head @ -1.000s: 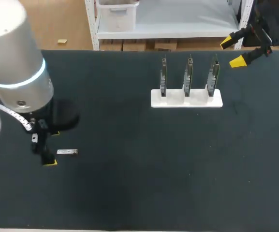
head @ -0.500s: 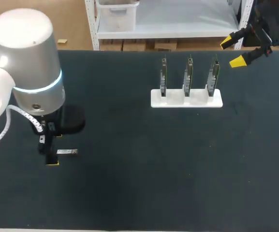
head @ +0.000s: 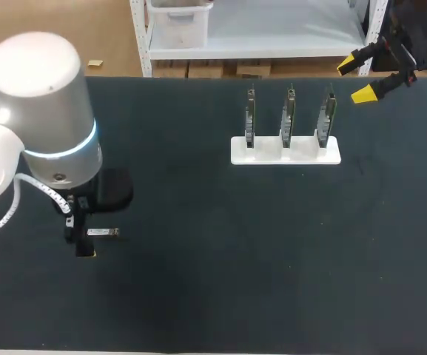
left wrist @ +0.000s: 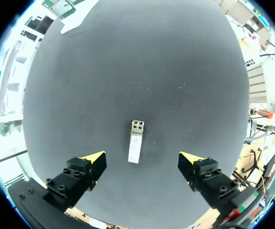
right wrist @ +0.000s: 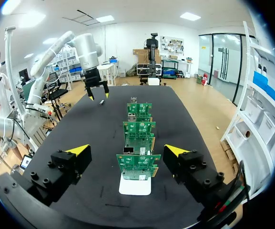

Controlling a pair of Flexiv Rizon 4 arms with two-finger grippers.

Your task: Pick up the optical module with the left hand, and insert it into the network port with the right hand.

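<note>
The module (left wrist: 135,141) lies flat on the tabletop (head: 220,281) toward 9 o'clock, untouched, between the tips of the left end effector (left wrist: 142,157), which is spread wide. The right end effector (right wrist: 126,150), also wide and holding nothing, hangs at 1 o'clock, facing the port boards (right wrist: 138,164).

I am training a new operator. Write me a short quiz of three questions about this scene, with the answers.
1. True or false: the left gripper is shut on the module.
2. How many circuit boards stand in the white holder?
3. The right gripper is: A) open, B) shut on a board, C) shut on the module.
Key: 1 false, it is open and the module lies on the table; 2 three; 3 A.
</note>
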